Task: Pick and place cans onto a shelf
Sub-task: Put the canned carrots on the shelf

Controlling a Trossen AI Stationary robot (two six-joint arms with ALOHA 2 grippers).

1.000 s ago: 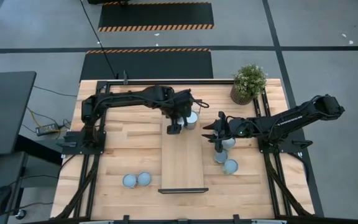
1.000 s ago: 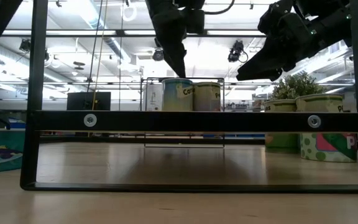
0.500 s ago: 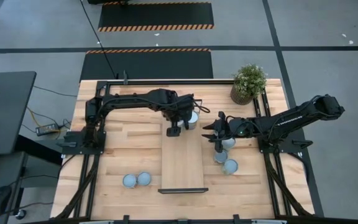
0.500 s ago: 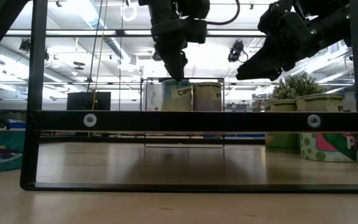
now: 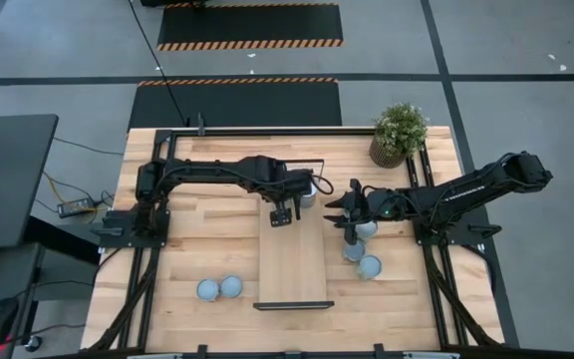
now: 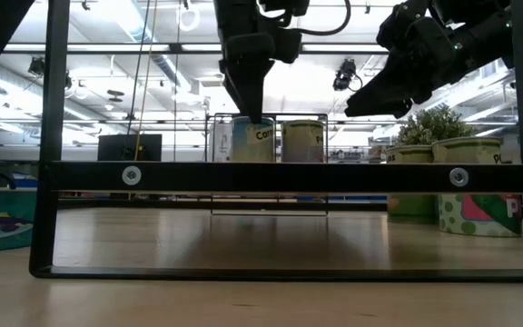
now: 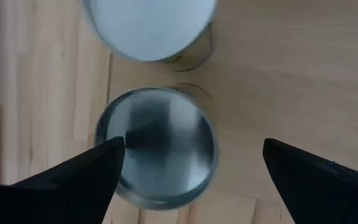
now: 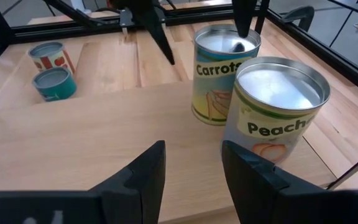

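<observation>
Since the wooden surface (image 5: 197, 219) carries the long shelf (image 5: 292, 259) down its middle, that board is what the work centres on. 2 cans stand at the shelf's far end: a Carrots can (image 6: 252, 141) and, just beside it, a Peaches can (image 8: 272, 118).

From the shelf's left side, the left pincer (image 7: 191, 168) hangs over the Carrots can with its fingers apart, 1 over the lid and the other out over the board and touching nothing.

Though that can already stands upright on the board, the step looks like reaching down for it. The pincer should centre on the lid before sinking further, with the fingers kept wide, because any sideways drift could knock the Carrots can into its neighbour.

From the right, the right pincer (image 8: 191, 180) waits, spread and empty, above 3 cans (image 5: 365, 231) beside the shelf. 2 further cans (image 5: 219, 288) sit near the surface's left front.
</observation>
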